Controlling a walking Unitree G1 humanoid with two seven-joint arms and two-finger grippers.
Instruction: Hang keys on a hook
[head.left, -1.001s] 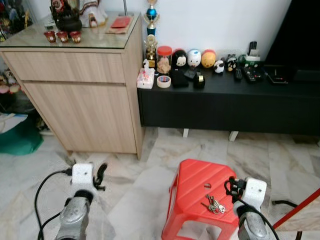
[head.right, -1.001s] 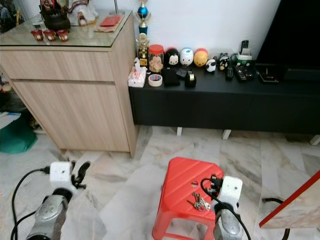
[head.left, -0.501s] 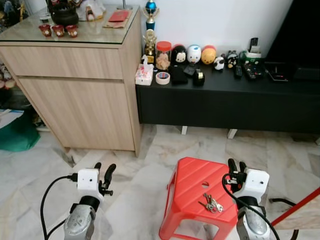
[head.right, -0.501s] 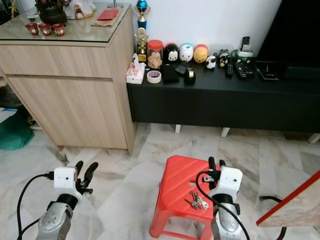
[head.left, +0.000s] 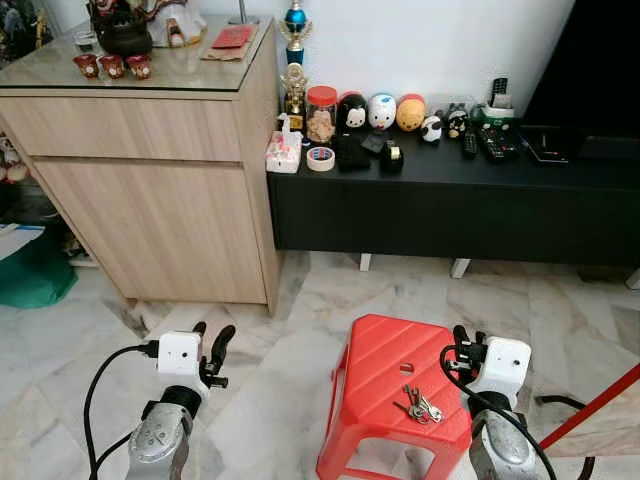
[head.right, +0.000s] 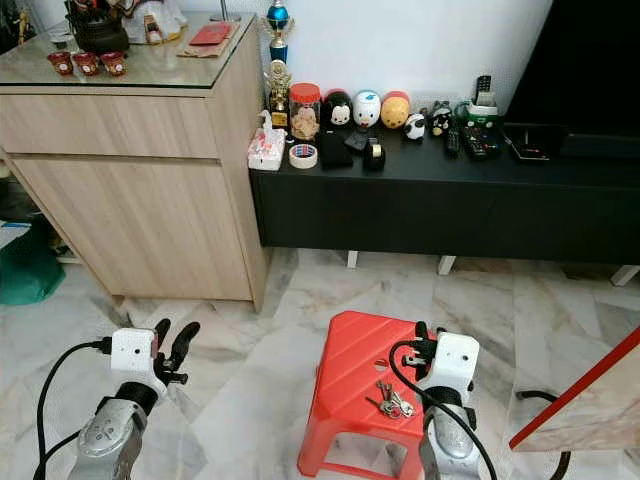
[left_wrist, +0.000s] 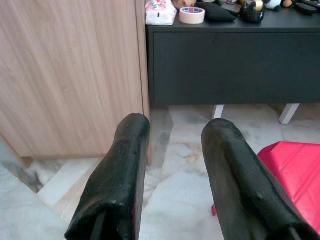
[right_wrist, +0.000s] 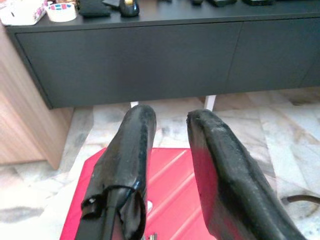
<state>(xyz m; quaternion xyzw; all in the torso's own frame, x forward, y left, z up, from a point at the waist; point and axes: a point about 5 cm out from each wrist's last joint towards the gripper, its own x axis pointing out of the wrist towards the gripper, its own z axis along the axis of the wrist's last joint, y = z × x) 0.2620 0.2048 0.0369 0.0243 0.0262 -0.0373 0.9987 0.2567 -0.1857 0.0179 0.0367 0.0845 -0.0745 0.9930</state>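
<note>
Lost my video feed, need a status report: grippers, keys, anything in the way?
Both grippers open, empty. Right gripper above the red stool, left gripper over bare floor. Keys lying on the stool, untouched. Nothing between right gripper and keys.

The keys (head.left: 421, 406) on the red stool (head.left: 385, 372) are too small to count or tell apart. The stool's front legs reach down to the lower edge of the frame. Both silver arms are cut off there. The small things along the black desk (head.left: 450, 170) in the upper middle are mostly clear enough to name. At the lower right, a red-edged slab (head.left: 600, 420) is cropped by the corner.
</note>
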